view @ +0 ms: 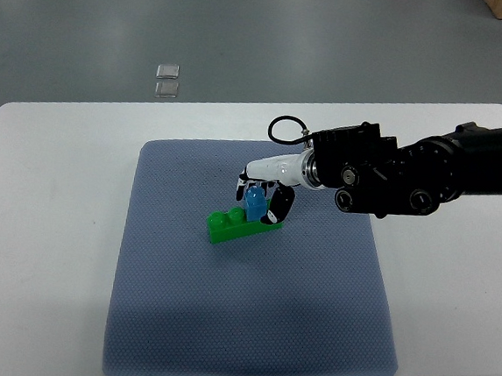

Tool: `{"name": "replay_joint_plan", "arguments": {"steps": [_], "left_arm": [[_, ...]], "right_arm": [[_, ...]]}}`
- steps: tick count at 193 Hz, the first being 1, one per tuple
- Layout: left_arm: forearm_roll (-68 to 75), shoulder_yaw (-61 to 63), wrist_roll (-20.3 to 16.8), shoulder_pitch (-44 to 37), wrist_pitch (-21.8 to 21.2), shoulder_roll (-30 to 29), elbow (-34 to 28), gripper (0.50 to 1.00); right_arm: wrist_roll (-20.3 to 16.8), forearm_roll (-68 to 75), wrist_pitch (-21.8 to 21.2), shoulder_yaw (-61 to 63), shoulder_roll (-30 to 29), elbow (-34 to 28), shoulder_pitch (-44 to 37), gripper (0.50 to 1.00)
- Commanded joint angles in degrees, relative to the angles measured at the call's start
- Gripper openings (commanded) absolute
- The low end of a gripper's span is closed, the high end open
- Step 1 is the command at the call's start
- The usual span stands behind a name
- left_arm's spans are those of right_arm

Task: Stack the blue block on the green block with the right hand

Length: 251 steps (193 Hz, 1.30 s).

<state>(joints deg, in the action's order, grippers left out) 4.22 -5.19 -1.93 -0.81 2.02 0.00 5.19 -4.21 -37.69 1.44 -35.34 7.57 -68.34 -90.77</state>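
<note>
The right hand (264,193) is wrapped around the blue block (254,200) in the middle of the frame, holding it right on the green block (241,225) so they join.

Even, soft overhead light; faint shadow along the mat's (247,328) near edge; slightly grainy

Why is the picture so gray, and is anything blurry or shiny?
Top view: soft, even light, so shadows are faint, just a dim band across the near edge of the blue mat; no strong glare; the right robot hand and blue block look slightly soft, the green block clearer.
</note>
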Motion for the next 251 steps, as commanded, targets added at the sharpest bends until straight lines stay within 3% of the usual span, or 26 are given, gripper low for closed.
{"name": "replay_joint_plan", "arguments": {"steps": [1,54,106,121,152,182,191,224,251], "left_arm": [[0.0,0.0,0.0,0.02,0.0,0.0,0.0,1.0],[0.0,0.0,0.0,-0.07,0.0,0.0,0.0,1.0],[0.0,0.0,0.0,-0.07,0.0,0.0,0.0,1.0],[0.0,0.0,0.0,-0.07,0.0,0.0,0.0,1.0],[0.0,0.0,0.0,0.02,0.0,0.0,0.0,1.0],[0.0,0.0,0.0,0.02,0.0,0.0,0.0,1.0],[0.0,0.0,0.0,0.02,0.0,0.0,0.0,1.0],[0.0,0.0,0.0,-0.07,0.0,0.0,0.0,1.0],[0.0,0.0,0.0,0.02,0.0,0.0,0.0,1.0]], "right_arm": [[0.0,0.07,0.06,0.1,0.17,-0.04,-0.11,0.789],[0.0,0.25,-0.21,0.8,1.31,-0.13,-0.82,0.795],[-0.36,0.95,-6.71,7.04,6.58,-0.57,-5.03,0.825],[-0.44,4.9,-6.98,9.59,8.34,-0.22,-5.65,0.856],[0.0,15.89,-6.27,16.27,10.01,3.12,-4.68,0.858],[0.17,26.97,-6.27,28.05,10.19,11.56,3.4,0.864],[0.17,29.51,-6.36,34.1,10.19,14.72,7.0,0.905],[0.17,31.54,-7.33,51.78,8.52,23.25,17.47,0.911],[1.05,33.73,-7.41,63.64,2.8,27.99,25.64,0.915]]}}
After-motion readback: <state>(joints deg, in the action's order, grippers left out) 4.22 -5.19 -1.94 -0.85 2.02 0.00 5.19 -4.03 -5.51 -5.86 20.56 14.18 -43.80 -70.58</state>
